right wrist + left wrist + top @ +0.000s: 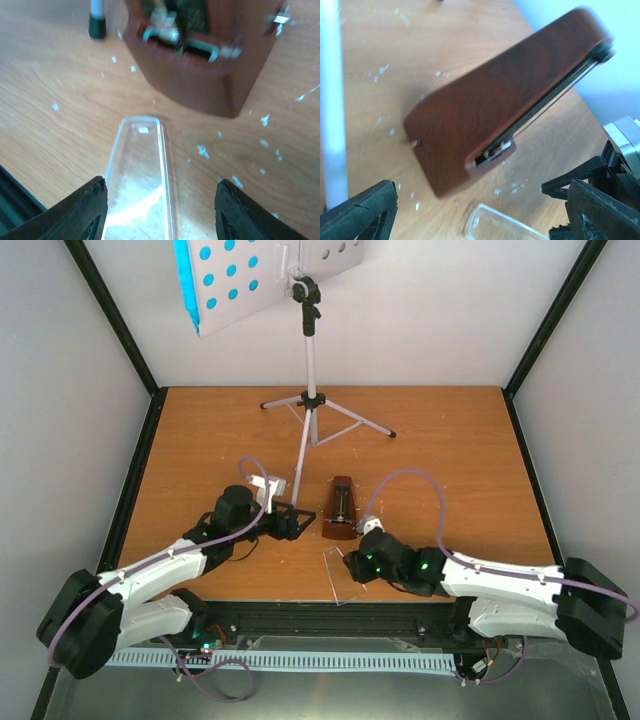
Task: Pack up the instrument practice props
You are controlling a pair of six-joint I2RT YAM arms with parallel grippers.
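The top camera gives me bright, even light off the white walls (pixel 60 340). The bench (pixel 200 440) shows only faint, soft shadows under the arms, and the blue sheet (pixel 183 270) glows overexposed. On the left wrist view the metronome (pixel 495 110) smears toward its upper end. On the right wrist view it is blurred too, and the clear cover (pixel 140 190) carries white glare.
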